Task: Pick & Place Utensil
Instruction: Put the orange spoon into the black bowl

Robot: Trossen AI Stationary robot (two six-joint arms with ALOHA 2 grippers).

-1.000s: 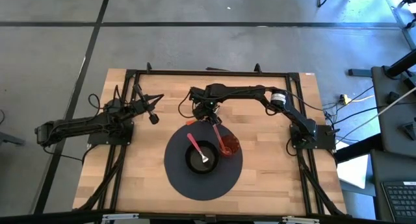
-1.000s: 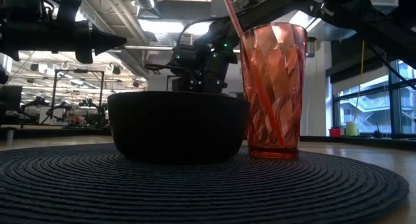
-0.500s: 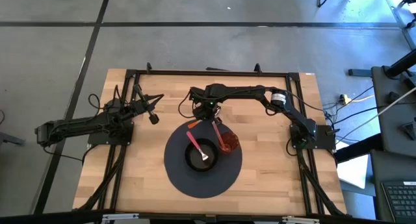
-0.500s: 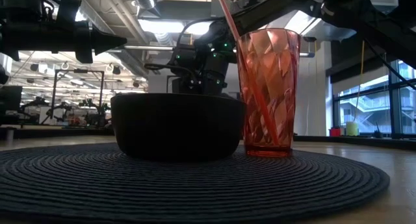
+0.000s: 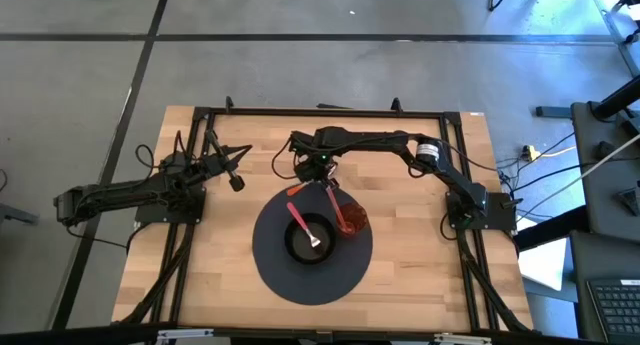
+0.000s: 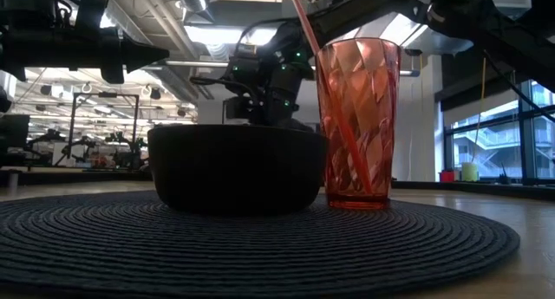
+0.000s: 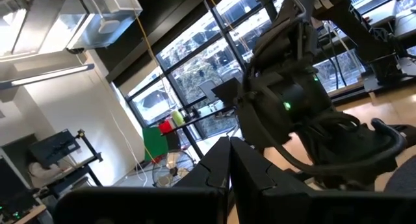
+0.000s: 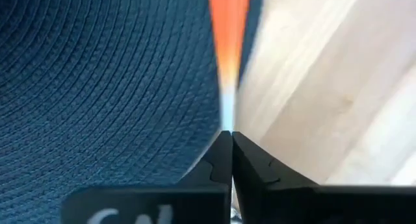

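Shut at the orange utensil [image 8: 229, 29] that lies at the placemat's far edge, the right tool [image 5: 322, 177] hovers low over the worktop; left tool [image 5: 236, 181] closed, empty.

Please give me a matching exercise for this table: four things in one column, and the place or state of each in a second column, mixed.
Things:
1. pink spoon
2. orange utensil
3. black bowl
4. left gripper

Places or states:
A. on the placemat, beside the red cup
B. lying in the bowl
C. shut, over bare wood left of the placemat
D. lying at the placemat's far edge, its pale end at the shut right gripper

Pairs: 1-B, 2-D, 3-A, 4-C
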